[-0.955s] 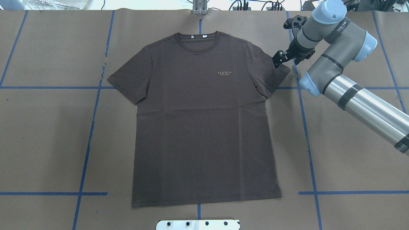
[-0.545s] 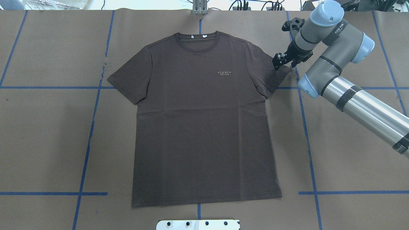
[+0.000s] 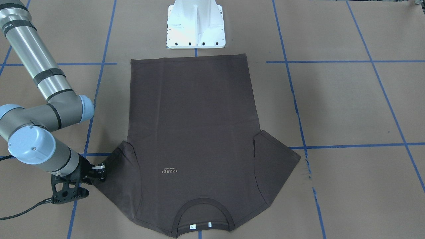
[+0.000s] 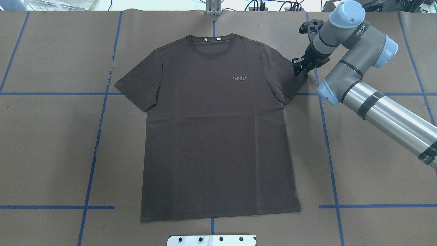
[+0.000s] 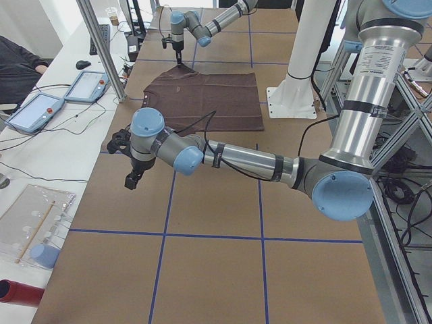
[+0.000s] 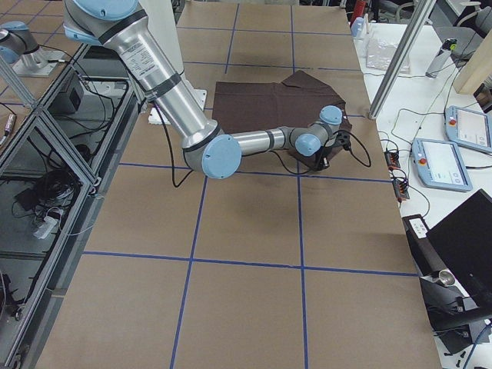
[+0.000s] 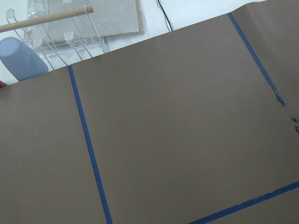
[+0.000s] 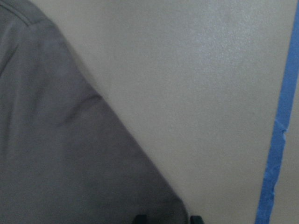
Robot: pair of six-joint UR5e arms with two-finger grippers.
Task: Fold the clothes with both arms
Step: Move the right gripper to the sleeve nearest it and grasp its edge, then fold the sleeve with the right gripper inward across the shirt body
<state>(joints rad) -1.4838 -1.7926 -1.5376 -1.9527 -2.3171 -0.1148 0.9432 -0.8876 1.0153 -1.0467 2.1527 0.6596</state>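
Observation:
The dark brown T-shirt (image 4: 218, 130) lies flat and face up on the brown paper, collar at the far edge, and it also shows in the front view (image 3: 192, 132). My right gripper (image 4: 299, 65) is down at the outer corner of the shirt's right-hand sleeve, also in the front view (image 3: 99, 171). In the right wrist view its fingertips (image 8: 140, 218) stand apart at the sleeve corner (image 8: 70, 154); it is closing. My left gripper (image 5: 131, 179) shows only in the exterior left view, above bare paper away from the shirt; I cannot tell whether it is open or shut.
The white pedestal base (image 3: 196, 25) stands just beyond the shirt's hem. Blue tape lines (image 4: 329, 153) cross the paper. A clear rack with a blue cup (image 7: 21, 58) lies past the table's left end, near two control tablets (image 5: 34, 111).
My right gripper has moved down and slightly inward onto the sleeve's outer corner. The shirt has not moved.

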